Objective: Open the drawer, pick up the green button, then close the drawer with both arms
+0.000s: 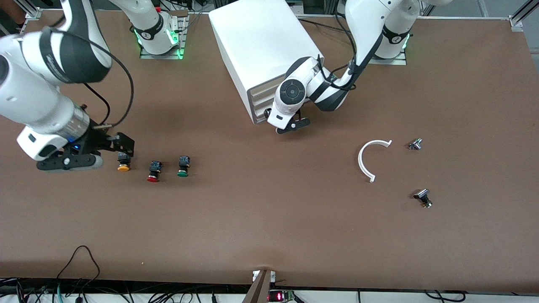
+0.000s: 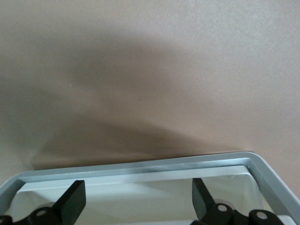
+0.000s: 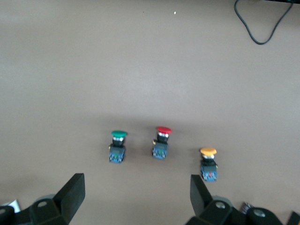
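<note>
- Where the cabinet (image 1: 261, 46) faces the front camera: left gripper (image 1: 290, 125) low against its stack of drawers, fingers (image 2: 72, 201) spread wide.
- Seen from the left wrist: grey-white rim of a drawer (image 2: 140, 171) just ahead of the fingertips, pale inside, brown table (image 2: 150, 70) past it; which of the four drawers, impossible to tell.
- From the front: drawer fronts (image 1: 259, 101) lying nearly flush with the cabinet, partly hidden by the left wrist.
- Toward the right arm's end of the table (image 1: 269, 231): three buttons in a row, each lying with its cap toward the front camera.
- Green button (image 1: 183, 166) at the row's end closest to the cabinet, out on the table and not in any drawer; red button (image 1: 154, 171) in the middle; yellow button (image 1: 123, 161) closest to the right gripper.
- Right gripper (image 1: 69, 162) high over the table, fingers (image 3: 70, 194) spread, nothing between them.
- From the right wrist: green button (image 3: 118, 146), red button (image 3: 161, 142) and yellow button (image 3: 208, 163) all ahead of the open fingers, apart from one another.
- Toward the left arm's end: white curved strip (image 1: 370, 158) lying flat, open side away from the cabinet.
- Beside it, two small dark metal parts, one (image 1: 415, 144) farther from the front camera, one (image 1: 423, 198) nearer.
</note>
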Robot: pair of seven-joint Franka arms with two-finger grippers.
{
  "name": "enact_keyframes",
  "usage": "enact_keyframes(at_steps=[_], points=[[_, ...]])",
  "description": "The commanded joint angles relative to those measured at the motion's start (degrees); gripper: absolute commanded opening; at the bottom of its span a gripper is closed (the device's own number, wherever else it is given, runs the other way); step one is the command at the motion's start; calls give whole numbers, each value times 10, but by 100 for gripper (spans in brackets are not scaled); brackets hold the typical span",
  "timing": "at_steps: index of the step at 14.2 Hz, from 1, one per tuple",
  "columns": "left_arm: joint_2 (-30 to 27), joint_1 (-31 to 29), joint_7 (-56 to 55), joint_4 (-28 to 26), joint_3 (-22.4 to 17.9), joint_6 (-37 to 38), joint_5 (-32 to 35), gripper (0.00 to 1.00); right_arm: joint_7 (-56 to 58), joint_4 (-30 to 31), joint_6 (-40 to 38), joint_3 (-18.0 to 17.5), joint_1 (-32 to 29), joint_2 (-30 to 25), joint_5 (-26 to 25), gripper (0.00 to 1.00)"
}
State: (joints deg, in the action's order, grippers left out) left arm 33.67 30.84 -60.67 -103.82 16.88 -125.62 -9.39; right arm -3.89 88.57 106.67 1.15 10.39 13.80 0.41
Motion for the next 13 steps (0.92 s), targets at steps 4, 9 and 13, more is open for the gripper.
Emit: enact_keyframes(at_steps=[4,9,13], points=[[-5,5,5,-7,3,17,-36,100,-47,-77,-117,17,1,-35,-4,99],[-9,-9,8,0,1,20,-32,100,-86,-74,-145,-30,-67,-59,-5,99],[-41,-70,79,34,-8,26,63,100,-89,-69,-176,-58,-100,-85,-7,99]])
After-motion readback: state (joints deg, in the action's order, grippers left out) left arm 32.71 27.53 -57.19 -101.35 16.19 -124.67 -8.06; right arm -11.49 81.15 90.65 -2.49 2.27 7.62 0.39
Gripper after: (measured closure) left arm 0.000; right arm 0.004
